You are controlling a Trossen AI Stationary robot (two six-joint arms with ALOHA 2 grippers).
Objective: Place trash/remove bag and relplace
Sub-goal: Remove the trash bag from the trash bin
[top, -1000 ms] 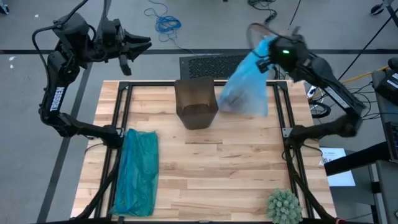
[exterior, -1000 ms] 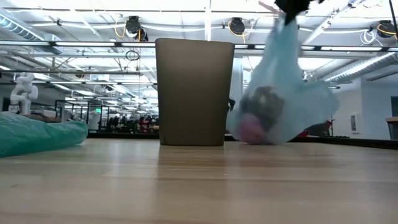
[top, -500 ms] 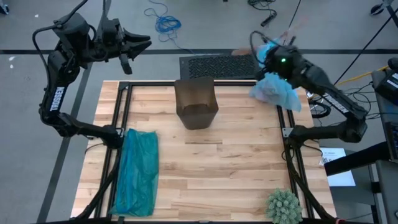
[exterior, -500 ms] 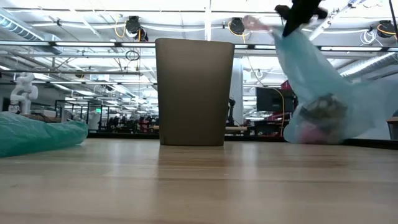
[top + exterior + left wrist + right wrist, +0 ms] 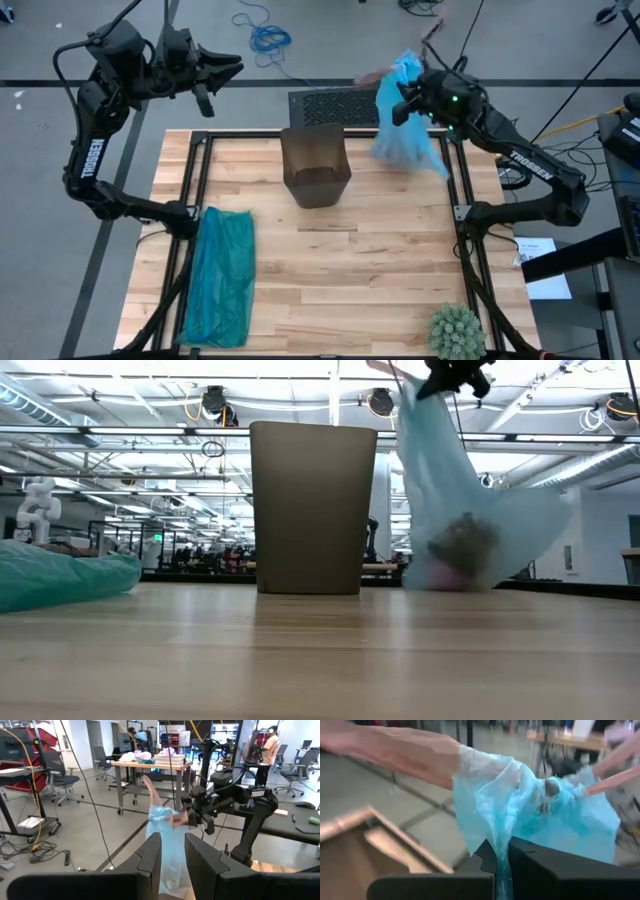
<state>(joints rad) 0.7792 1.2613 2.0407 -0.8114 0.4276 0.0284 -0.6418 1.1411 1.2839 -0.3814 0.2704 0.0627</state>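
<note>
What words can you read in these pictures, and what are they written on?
"TROSSEN" on the left arm.
"TROSSEN" on the right arm.
The same label on the right arm's forearm shows in the left wrist view, too small to read there.

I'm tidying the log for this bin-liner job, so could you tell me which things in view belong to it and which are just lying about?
Job:
pale blue bag, trash inside, held by right gripper
dark bin

Lying about:
teal bag
spiky green ball

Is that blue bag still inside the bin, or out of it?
Out. The bag hangs from the shut right gripper, beside the bin, with trash inside.
</note>
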